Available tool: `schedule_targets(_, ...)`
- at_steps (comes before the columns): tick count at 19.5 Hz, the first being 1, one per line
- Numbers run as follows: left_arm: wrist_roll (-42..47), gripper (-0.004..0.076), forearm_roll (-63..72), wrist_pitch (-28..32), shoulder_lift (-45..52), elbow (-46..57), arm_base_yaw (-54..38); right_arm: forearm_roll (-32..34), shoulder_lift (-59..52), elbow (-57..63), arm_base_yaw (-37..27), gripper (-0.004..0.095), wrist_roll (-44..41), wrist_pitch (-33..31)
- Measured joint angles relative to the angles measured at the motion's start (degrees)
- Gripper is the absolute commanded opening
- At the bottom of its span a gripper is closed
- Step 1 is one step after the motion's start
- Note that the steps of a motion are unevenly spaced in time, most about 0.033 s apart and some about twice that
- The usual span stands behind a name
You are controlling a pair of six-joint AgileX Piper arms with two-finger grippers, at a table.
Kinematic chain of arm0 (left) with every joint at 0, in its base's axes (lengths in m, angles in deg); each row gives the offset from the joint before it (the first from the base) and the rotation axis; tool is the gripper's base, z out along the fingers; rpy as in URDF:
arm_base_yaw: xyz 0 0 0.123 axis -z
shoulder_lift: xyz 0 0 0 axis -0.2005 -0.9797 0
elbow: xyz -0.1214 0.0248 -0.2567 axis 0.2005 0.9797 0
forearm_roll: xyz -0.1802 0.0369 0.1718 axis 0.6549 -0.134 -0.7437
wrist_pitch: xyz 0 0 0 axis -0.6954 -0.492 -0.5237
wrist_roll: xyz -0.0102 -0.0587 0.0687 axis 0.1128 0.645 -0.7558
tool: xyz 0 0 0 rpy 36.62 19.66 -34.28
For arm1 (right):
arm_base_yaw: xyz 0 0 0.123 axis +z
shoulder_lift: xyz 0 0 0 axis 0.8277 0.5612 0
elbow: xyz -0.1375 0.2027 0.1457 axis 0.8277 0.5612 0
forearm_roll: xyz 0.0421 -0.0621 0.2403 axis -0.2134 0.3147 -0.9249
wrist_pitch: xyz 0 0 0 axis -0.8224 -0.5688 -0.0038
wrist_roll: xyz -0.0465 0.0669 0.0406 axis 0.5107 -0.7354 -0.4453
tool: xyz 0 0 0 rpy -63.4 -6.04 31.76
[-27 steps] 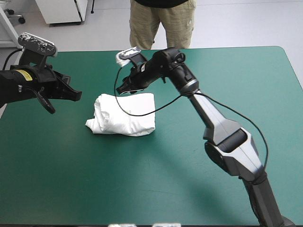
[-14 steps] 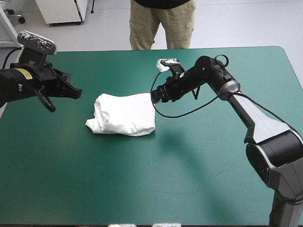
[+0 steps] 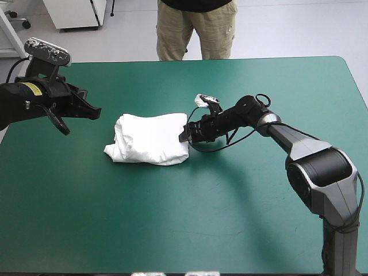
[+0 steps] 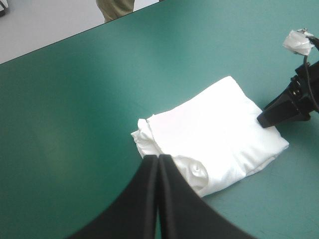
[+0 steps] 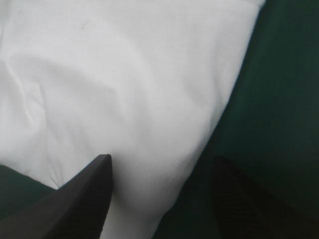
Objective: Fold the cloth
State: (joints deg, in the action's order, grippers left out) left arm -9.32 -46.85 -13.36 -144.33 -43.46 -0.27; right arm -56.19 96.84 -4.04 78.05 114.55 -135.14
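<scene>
Left end effector [image 3: 98, 113] closed; right end effector [image 3: 184, 136] spread.

T-shirt [image 3: 150, 140]: table [image 3: 172, 218] centre | right pincer [image 3: 184, 136]: at its right edge | left pincer [image 3: 96, 113]: well apart, left

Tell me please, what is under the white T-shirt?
The T-shirt lies as a folded bundle on the teal-green cover, which shows all around it. Anything directly beneath is covered by the cloth and cannot be seen.

Over to the table [image 3: 172, 230]: its teal-green cover lies smooth and flat right across the top. The far edge runs straight near the top of the high view, the far right corner curves round, and a soft pale sheen sits on the right stretch.
</scene>
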Motion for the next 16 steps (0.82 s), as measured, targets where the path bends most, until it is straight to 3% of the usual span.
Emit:
schedule_targets(5, 0.0, -0.0009, 0.0, 0.0, 0.0, 0.0, 0.0, -2.7, 1.8, 0.0, 0.0, 0.0246, 1.3, 0.2)
schedule_targets(7, 0.0, -0.0009, 0.0, 0.0, 0.0, 0.0, 0.0, -4.0, 2.1, 0.0, 0.0, -0.001, 3.2, -0.3)
schedule_targets(10, 0.0, -0.0009, 0.0, 0.0, 0.0, 0.0, 0.0, -4.1, 2.1, 0.0, -0.1, 0.0004, 5.6, -0.9)
schedule_targets(12, 0.0, -0.0009, 0.0, 0.0, 0.0, 0.0, 0.0, 2.1, 0.2, 0.0, -1.0, 0.0004, 3.2, -1.1)
schedule_targets(16, 0.0, -0.0009, 0.2, 0.0, 0.0, 0.1, 0.0, 23.8, -7.7, 0.6, -8.5, 0.0003, -7.0, -4.7)
